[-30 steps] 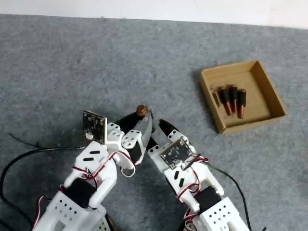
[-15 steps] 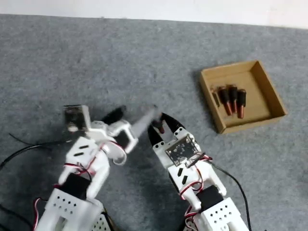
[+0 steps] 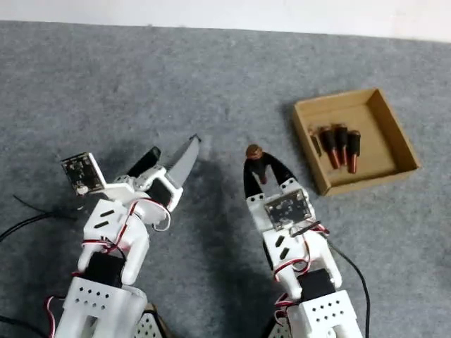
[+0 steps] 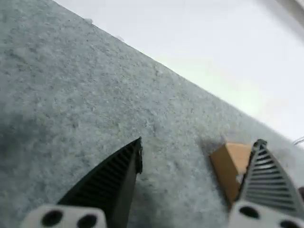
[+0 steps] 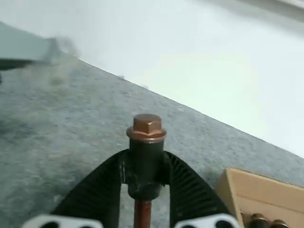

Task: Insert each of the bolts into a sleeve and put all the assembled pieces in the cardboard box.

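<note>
One bolt-and-sleeve assembly (image 3: 255, 160), upright, clenched in the right tool (image 3: 259, 169). The jaws press on the black sleeve (image 5: 145, 171). The copper hex head of the bolt (image 5: 146, 127) stands above them and the shank hangs below.

Location: over the grey bench (image 3: 211, 77), near the cardboard box (image 3: 356, 182) but not yet above it.

Box contents: what look like four assembled pieces (image 3: 341, 144), side by side toward its near wall.

Left tool (image 3: 176, 146): released, empty, jaws wide apart, well clear of the assembly.

Hazards, as judged:
- The grip is on the sleeve only. If the wrist tips on the way across, the bolt may slide out, since nothing visible locks it in.
- The shank below the jaws could catch the box's near wall on a low approach and shove the light box along the bench.
- Letting go short of the wall would drop the piece outside the box.
- Letting go from high up could land it on the pieces already there, so that it bounces or the bolt jars loose.
</note>
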Robot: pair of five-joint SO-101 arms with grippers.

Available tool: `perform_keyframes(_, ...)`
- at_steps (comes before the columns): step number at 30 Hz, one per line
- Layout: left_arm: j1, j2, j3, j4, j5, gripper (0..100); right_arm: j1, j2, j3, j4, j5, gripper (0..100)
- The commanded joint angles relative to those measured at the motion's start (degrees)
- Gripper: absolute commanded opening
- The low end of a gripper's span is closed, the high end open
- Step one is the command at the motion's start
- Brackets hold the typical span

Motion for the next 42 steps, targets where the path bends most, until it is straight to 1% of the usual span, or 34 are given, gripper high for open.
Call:
perform_keyframes(1,-0.75,0.13,0.04,-1.23,-4.92,33,1.63,-1.10,9.10,-1.98,0.26,0.5)
perform_keyframes(10,-0.40,0.13,3.47,-1.32,-9.49,33,1.89,-1.01,9.10,-0.22,0.26,0.5)
perform_keyframes(14,-0.31,0.13,3.47,-1.23,-10.64,31,4.53,-1.01,9.10,-0.22,0.26,0.5)
perform_keyframes(15,-0.31,0.13,3.47,-1.23,-10.64,29,5.14,-1.01,9.10,-0.22,0.26,0.5)
perform_keyframes(17,-0.48,0.13,3.30,-1.23,-11.08,20,5.76,-1.01,9.10,-0.22,0.26,0.5)
perform_keyframes(20,-0.22,0.13,3.21,-1.23,-18.55,4,5.76,-0.92,9.10,-0.22,0.26,0.5)
perform_keyframes(21,-0.22,0.13,3.21,-1.32,-20.84,0,5.76,-0.92,9.10,-0.22,0.26,0.5)
perform_keyframes(23,-0.22,0.13,3.47,-1.32,-22.68,3,5.76,-0.92,9.10,-0.22,0.26,0.5)
perform_keyframes(26,-0.40,0.13,3.47,-1.32,-22.77,0,5.76,-0.92,9.10,-0.22,0.26,0.5)
perform_keyframes(34,-0.57,-0.57,3.38,-1.23,-23.30,0,5.76,-0.92,9.10,-0.22,0.26,0.5)
perform_keyframes(37,-0.57,-5.67,5.14,-1.05,-25.14,0,5.76,-0.92,9.10,-0.22,0.26,0.5)
perform_keyframes(39,-0.31,-11.56,8.04,-1.05,-26.73,0,5.76,-0.92,9.10,-0.22,0.26,0.5)
perform_keyframes(42,-0.22,-21.49,12.53,-0.97,-26.81,0,5.76,-0.92,9.10,-0.22,0.26,0.5)
